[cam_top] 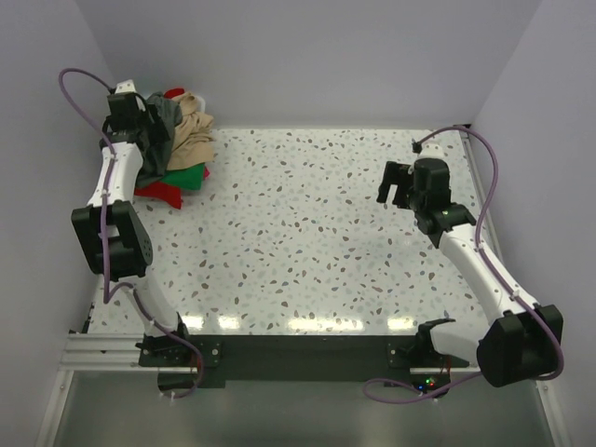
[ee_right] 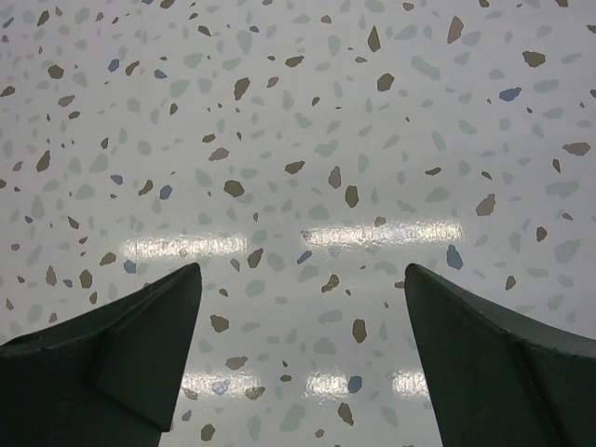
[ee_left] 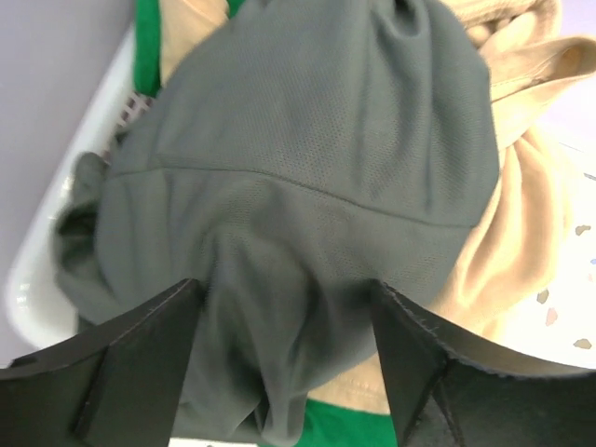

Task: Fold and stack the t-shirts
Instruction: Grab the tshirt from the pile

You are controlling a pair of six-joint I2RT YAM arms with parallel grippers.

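Several heaped t-shirts (cam_top: 189,140), grey t-shirt (ee_left: 307,186) uppermost

The right gripper (ee_right: 301,270) (jaws wide apart) hangs, apparently clear, over the speckled table (ee_right: 298,112).

White table (cam_top: 326,233) flecked brown and grey, glare streaks lay near its front edge, white plastic basket (ee_left: 33,279) sat at its far left corner, pale walls (cam_top: 307,56) stood around.

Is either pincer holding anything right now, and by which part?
Nothing is held. The left pincer stands open astride a bulge of the dark grey cloth t-shirt; the right pincer is open above the speckled table.
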